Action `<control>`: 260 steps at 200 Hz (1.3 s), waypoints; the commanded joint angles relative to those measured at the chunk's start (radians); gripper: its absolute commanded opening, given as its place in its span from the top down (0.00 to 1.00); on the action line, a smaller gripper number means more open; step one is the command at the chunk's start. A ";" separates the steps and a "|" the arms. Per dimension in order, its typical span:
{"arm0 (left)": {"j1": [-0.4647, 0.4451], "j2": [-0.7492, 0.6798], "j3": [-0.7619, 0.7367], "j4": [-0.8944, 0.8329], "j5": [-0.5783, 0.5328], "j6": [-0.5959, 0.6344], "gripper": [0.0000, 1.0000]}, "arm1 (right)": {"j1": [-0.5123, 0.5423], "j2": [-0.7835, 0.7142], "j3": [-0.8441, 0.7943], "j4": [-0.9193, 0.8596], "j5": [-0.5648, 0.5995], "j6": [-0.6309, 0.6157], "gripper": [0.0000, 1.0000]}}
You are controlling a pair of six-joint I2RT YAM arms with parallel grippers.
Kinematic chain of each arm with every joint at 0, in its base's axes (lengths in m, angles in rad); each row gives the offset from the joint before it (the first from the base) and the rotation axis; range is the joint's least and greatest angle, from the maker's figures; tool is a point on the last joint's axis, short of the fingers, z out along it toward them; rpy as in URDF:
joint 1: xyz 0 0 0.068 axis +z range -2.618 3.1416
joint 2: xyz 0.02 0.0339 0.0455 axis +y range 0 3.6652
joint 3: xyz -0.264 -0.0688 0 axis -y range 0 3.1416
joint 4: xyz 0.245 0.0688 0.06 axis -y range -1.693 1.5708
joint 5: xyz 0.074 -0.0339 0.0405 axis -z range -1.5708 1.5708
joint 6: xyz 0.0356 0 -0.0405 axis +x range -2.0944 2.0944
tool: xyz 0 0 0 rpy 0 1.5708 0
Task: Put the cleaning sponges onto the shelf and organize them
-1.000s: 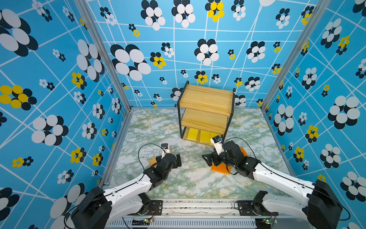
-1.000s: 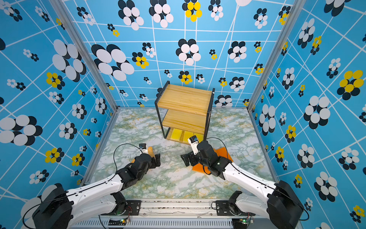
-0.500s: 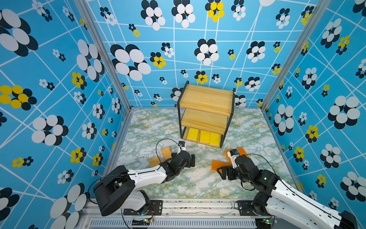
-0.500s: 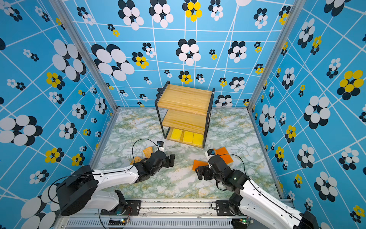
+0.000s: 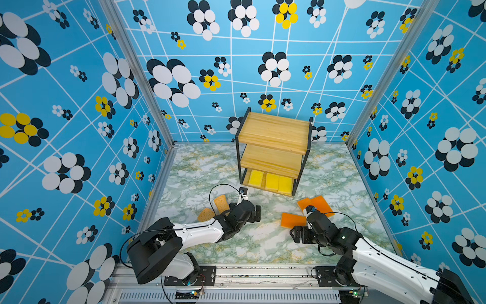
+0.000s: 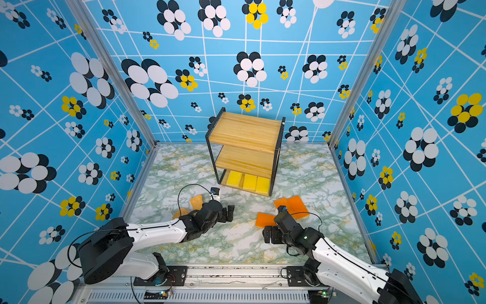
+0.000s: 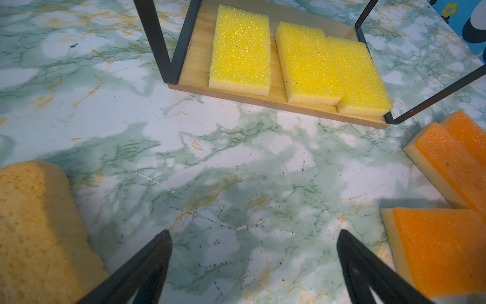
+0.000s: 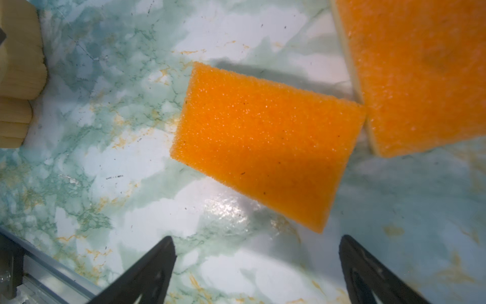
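Note:
The shelf (image 5: 273, 131) (image 6: 244, 131) stands at the back in both top views. Three yellow sponges (image 5: 272, 181) (image 6: 249, 181) (image 7: 240, 47) lie side by side on its bottom board. Two tan sponges (image 5: 221, 202) (image 6: 196, 201) (image 7: 34, 231) lie on the table beside my left arm. Three orange sponges (image 5: 292, 219) (image 6: 265, 219) (image 8: 263, 142) lie at the right, two of them overlapping (image 5: 319, 205) (image 7: 452, 163). My left gripper (image 5: 256, 213) (image 7: 254, 233) is open over bare table. My right gripper (image 5: 298, 234) (image 8: 256, 238) is open just short of the nearest orange sponge.
The marble-patterned table (image 5: 263, 244) is walled in by blue flowered panels (image 5: 79, 131) on three sides. A metal rail (image 5: 263, 273) runs along the front edge. The shelf's top and middle boards are bare.
My right gripper has drawn back from the shelf's bottom board, leaving a third yellow sponge there, and now sits by the nearest orange sponge. My left gripper has shifted right, past the tan sponges.

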 commanded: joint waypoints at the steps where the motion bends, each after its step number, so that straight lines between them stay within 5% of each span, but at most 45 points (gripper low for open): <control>1: -0.009 -0.010 0.005 -0.014 -0.023 -0.019 0.01 | -0.002 0.034 0.004 0.116 -0.033 -0.022 0.01; 73: -0.014 -0.032 0.006 -0.051 -0.047 -0.015 0.01 | -0.004 0.193 0.026 0.260 -0.125 -0.072 0.01; 156: -0.013 -0.079 -0.026 -0.071 -0.073 -0.036 0.01 | 0.000 0.459 0.138 0.553 -0.375 -0.155 0.01; 219: -0.011 -0.066 -0.010 -0.058 -0.081 -0.007 0.01 | -0.001 0.196 0.125 0.294 -0.067 -0.213 0.01; 260: -0.017 -0.002 -0.003 0.019 -0.024 -0.017 0.01 | -0.026 0.213 0.125 0.266 0.042 -0.208 0.01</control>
